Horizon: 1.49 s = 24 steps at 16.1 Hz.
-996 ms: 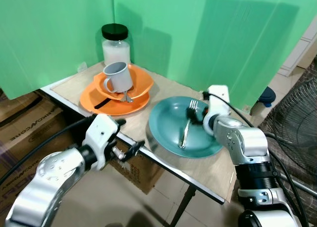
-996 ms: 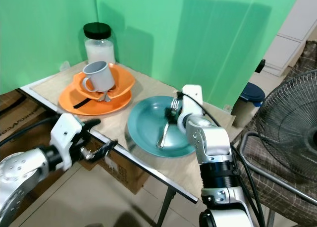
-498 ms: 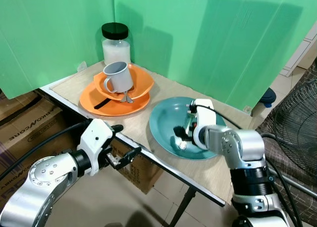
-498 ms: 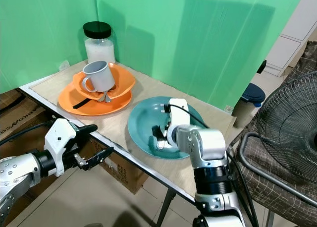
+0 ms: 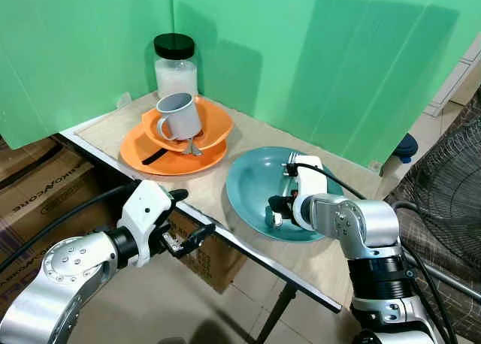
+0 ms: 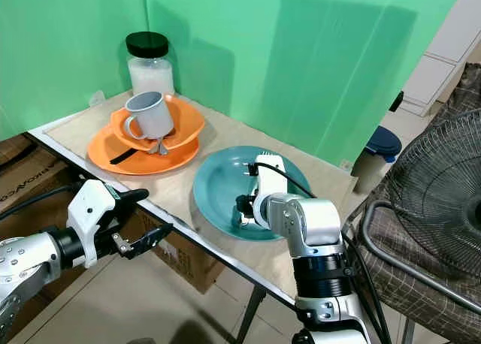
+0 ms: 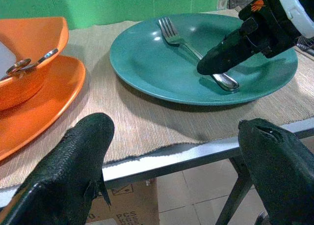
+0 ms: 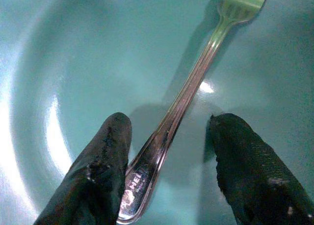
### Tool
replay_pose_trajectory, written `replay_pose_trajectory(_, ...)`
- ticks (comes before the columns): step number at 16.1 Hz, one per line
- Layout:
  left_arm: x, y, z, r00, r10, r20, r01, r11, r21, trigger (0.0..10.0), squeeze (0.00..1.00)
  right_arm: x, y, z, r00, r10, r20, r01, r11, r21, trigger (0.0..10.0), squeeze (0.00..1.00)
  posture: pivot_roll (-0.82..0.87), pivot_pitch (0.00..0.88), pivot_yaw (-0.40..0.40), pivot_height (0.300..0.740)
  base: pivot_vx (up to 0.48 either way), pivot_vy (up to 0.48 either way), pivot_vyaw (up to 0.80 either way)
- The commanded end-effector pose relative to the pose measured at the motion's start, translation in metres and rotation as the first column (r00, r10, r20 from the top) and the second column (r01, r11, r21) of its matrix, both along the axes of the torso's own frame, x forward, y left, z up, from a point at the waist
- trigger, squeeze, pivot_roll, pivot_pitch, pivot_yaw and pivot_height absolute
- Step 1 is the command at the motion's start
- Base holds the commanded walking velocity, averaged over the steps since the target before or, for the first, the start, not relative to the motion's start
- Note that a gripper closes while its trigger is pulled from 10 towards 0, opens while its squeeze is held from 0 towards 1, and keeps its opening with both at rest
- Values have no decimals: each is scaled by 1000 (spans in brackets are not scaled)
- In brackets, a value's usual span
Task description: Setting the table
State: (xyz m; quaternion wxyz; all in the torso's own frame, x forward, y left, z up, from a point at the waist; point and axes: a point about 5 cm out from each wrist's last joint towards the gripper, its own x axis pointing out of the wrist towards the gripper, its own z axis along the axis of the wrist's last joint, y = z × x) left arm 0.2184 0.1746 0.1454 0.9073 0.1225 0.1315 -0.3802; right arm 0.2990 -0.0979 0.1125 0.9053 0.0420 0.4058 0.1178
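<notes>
The right hand (image 8: 167, 176) is down inside the teal plate (image 5: 252, 186), and in the head views the silver arm covers much of the fork (image 8: 184, 104), so only its prongs and its shiny end by the black fingers peek out. The wrist view shows it better: the fork lies flat on the plate, and its handle runs right between the two black fingers (image 8: 105, 171). The fingers are open, one on each side of the handle, and they are not squeezing it. The left one sits very close to the handle end, but it is hard to tell if it touches. The fork's prongs are cut off at the edge of that picture. The teal plate sits on the surface (image 5: 214, 182) near its front edge. Farther back is an orange plate (image 5: 139, 152) with an orange bowl (image 5: 214, 126) on it. A grey mug (image 5: 179, 115) leans inside the bowl, and something metal pokes out under it, too hidden to name. A dark strip lies on the orange plate, too small to tell what it is. A jar (image 5: 175, 66) with a black lid stands behind, in the corner by the green wall (image 5: 338, 58). The left hand (image 7: 171, 156) hangs in front of the surface edge, higher than the top, wide open and holding nothing.
</notes>
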Motion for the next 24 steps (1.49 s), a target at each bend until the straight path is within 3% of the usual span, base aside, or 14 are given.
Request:
replay_pose_trajectory(1, -2, -1, 3, 1000, -11, 4, 11, 1000, 3, 10000, 0, 1, -3, 2, 1000, -11, 4, 11, 1000, -14, 157, 0, 186, 0, -108, 740, 0, 0, 0)
replay_pose_trajectory(9, -2, -1, 3, 1000, -11, 4, 11, 1000, 3, 10000, 0, 1, -3, 2, 1000, -11, 4, 11, 1000, -14, 157, 0, 186, 0, -108, 740, 0, 0, 0)
replay_pose_trajectory(11, 4, -9, 6, 997, -73, -12, 73, 997, 3, 10000, 0, 24, 6, -11, 996, -47, 72, 52, 997, -63, 0, 0, 183, 0, -90, 740, 0, 0, 0)
replay_pose_trajectory(20, 4, -9, 7, 997, -78, -19, 78, 997, 10, 10000, 0, 34, 3, -13, 993, -44, 114, 55, 994, -94, 0, 0, 175, 0, -84, 740, 0, 0, 0)
replay_pose_trajectory(22, 4, -9, 7, 997, -79, -17, 80, 997, 12, 10000, 0, 34, 1, -6, 988, -42, 146, 55, 995, -84, 0, 0, 174, 0, -82, 740, 0, 0, 0)
replay_pose_trajectory(24, 3, -7, 3, 997, -72, -14, 73, 997, 13, 10000, 0, 37, -5, 9, 962, -28, 271, 43, 998, -48, 0, 0, 166, 0, -78, 740, 0, 0, 0)
